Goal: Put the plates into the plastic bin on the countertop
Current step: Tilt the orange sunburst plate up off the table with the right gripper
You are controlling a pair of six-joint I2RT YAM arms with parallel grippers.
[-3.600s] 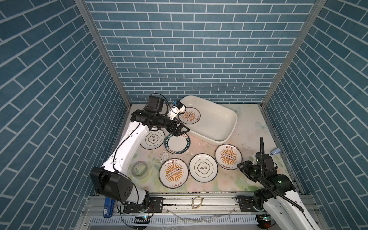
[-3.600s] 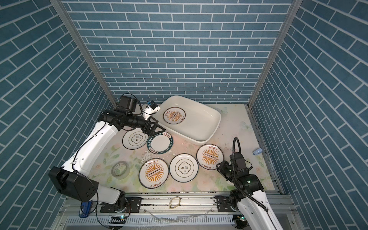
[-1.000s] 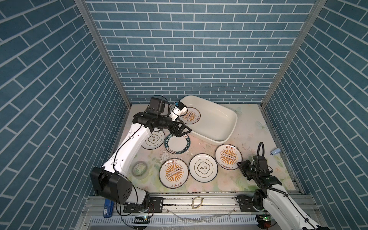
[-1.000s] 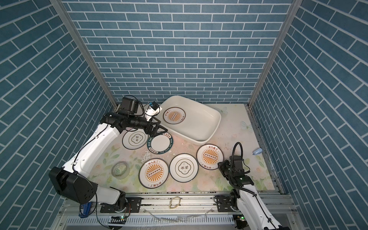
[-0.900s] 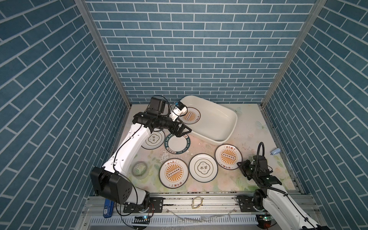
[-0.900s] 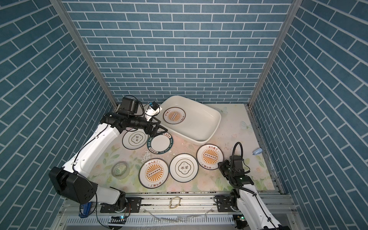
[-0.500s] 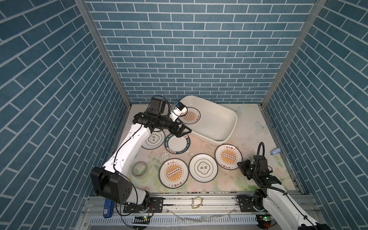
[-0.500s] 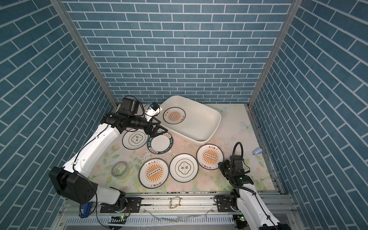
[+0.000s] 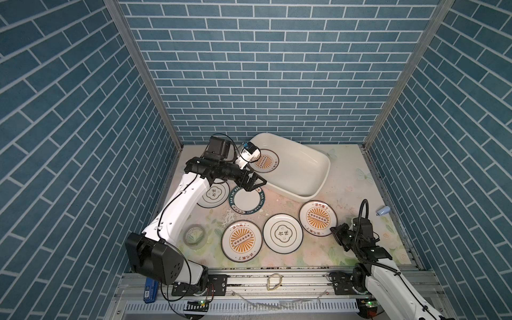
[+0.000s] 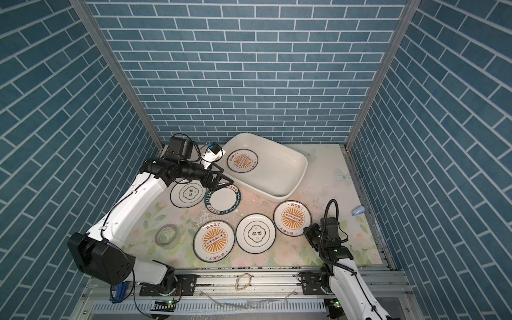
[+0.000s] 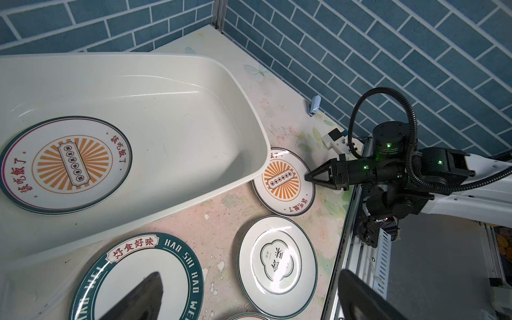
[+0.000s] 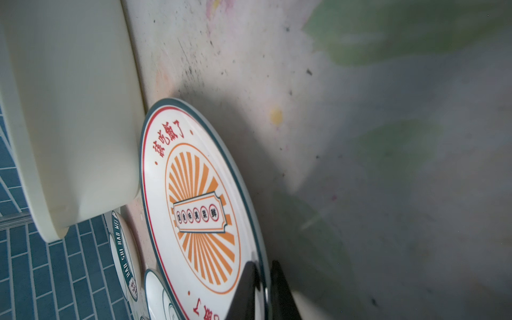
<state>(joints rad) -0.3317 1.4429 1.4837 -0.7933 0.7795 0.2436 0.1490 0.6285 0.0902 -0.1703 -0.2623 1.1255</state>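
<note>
The right gripper (image 12: 263, 266) is clamped on the rim of a sunburst plate (image 9: 317, 218), lying on the countertop (image 9: 352, 191) at 5 o'clock of the plastic bin (image 9: 327, 166). The left gripper (image 9: 256, 185) is held fingers wide apart above a green-lettered plate (image 9: 246, 201) at 7 o'clock of the bin. A second sunburst plate (image 9: 264, 161) is noted inside the bin

The right gripper (image 10: 306, 230) meets the rim of a sunburst plate (image 10: 292, 218) lying on the countertop (image 10: 327, 182) near the plastic bin (image 10: 296, 178).
</note>
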